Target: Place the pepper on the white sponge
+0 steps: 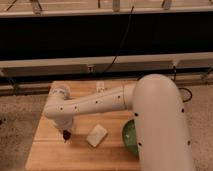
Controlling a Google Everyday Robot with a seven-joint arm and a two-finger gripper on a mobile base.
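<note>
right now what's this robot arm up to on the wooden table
The robot's white arm reaches across the wooden table, with its gripper down near the tabletop at the left. A small dark red object at the gripper tip looks like the pepper. The white sponge lies just to the right of it, apart from the gripper and with nothing on it. A green bowl peeks out from behind the arm's body.
</note>
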